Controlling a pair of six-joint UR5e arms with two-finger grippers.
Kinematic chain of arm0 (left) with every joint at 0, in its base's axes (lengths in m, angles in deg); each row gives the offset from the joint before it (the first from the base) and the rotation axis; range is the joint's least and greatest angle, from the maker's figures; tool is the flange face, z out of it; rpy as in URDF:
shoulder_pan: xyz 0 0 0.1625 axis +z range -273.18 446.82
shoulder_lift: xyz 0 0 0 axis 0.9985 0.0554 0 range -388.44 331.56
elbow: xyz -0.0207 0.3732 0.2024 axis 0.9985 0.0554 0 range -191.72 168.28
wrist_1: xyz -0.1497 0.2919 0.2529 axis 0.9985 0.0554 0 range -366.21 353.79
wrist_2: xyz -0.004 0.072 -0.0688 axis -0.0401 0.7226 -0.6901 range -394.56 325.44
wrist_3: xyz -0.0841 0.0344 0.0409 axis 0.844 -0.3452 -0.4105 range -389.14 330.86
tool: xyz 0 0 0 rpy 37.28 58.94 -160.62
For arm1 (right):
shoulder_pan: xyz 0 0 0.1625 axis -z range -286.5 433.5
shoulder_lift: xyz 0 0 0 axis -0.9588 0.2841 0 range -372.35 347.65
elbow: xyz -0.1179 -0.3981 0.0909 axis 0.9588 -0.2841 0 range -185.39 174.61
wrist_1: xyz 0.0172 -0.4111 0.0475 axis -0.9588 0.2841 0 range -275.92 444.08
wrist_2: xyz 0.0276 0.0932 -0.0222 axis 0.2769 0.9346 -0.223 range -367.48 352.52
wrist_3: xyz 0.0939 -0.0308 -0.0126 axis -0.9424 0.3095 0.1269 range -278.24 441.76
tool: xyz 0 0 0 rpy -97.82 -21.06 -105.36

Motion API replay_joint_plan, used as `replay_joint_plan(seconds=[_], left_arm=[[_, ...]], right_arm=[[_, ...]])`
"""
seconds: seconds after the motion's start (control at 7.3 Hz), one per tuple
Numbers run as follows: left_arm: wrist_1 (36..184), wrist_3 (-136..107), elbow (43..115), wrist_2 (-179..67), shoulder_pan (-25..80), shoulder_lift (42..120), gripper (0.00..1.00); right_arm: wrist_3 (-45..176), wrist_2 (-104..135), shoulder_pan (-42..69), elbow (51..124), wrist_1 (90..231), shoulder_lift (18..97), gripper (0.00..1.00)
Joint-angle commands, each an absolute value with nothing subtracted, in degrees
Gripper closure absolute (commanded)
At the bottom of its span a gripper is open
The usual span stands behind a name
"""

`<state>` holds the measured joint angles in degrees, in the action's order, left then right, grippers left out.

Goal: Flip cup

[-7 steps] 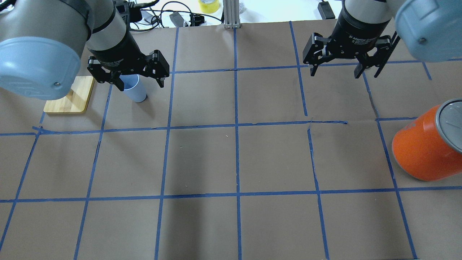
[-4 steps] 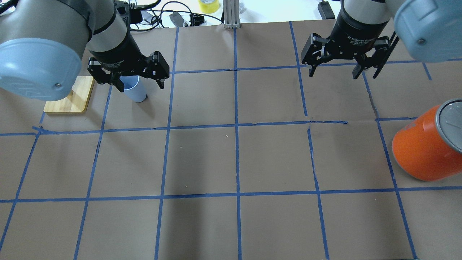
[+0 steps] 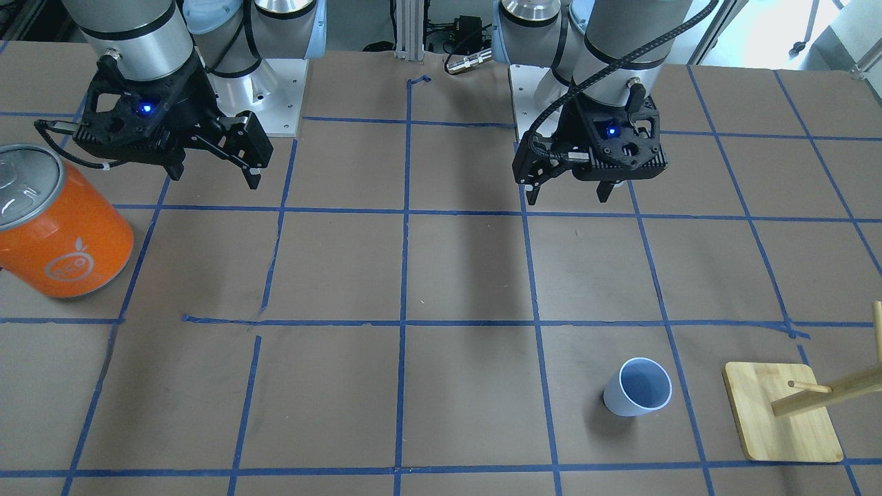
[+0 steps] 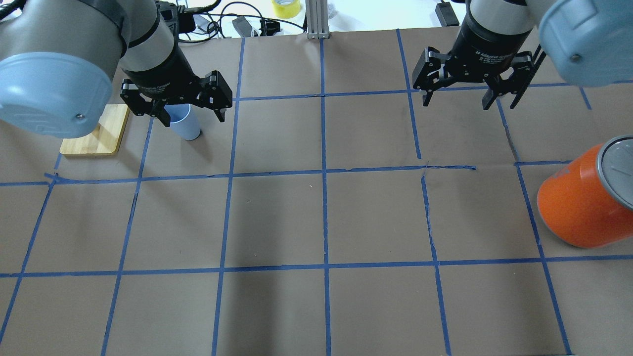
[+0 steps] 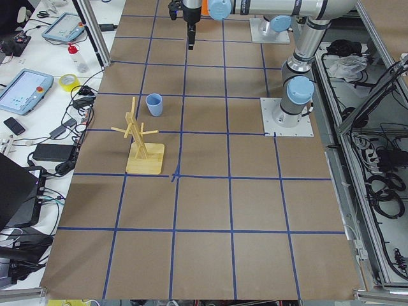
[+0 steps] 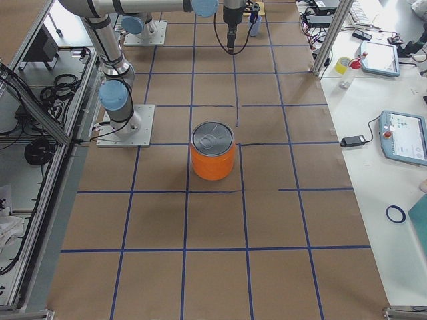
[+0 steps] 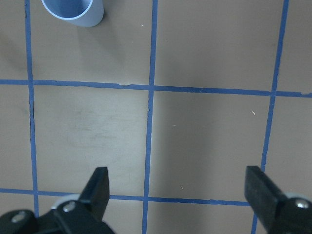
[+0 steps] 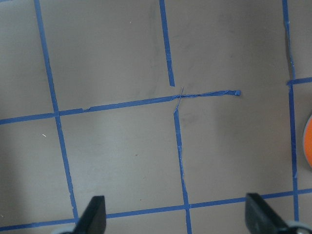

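The pale blue-white cup (image 3: pixel 637 396) stands upright with its mouth up on the brown table. It also shows in the overhead view (image 4: pixel 187 126), the exterior left view (image 5: pixel 153 104) and at the top left of the left wrist view (image 7: pixel 73 10). My left gripper (image 4: pixel 192 117) (image 3: pixel 568 196) (image 7: pixel 178 183) is open and empty. It hangs well above the table, on the robot's side of the cup, and partly hides the cup from overhead. My right gripper (image 4: pixel 470 101) (image 3: pixel 215 178) (image 8: pixel 176 207) is open and empty, high over bare table.
A big orange can (image 4: pixel 578 207) (image 3: pixel 65 234) (image 6: pixel 213 157) with a silver top stands at the robot's right. A wooden peg stand (image 3: pixel 778 413) (image 5: pixel 143 143) on a bamboo base (image 4: pixel 96 133) stands just to the left of the cup. Blue tape lines grid the table.
Both grippers have shifted only very slightly and stay open. The cup and the can have not moved.
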<state>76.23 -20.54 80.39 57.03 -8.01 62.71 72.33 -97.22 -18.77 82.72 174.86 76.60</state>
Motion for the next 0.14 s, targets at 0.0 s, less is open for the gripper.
replay_joint_plan(seconds=[0.0], left_arm=[[76.23, -20.53, 80.39, 56.85, -8.01, 62.71, 0.00]], right_arm=[[72.26, -97.22, -18.79, 82.94, 174.87, 76.60, 0.00]])
